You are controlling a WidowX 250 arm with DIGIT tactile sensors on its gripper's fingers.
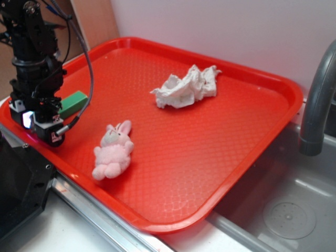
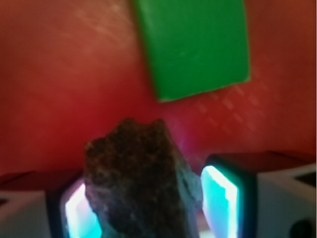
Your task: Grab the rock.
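The green block (image 2: 195, 47) lies just beyond the claw (image 2: 143, 203) and rock (image 2: 141, 183); bare tray (image 1: 210, 152) stretches rightward.

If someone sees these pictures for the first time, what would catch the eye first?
Probably the big red tray that fills the exterior view, with the pink bunny near its front edge and a crumpled white cloth toward the back. In the wrist view, the dark rock sits between the glowing fingers of the gripper, with the green block on the tray just beyond.
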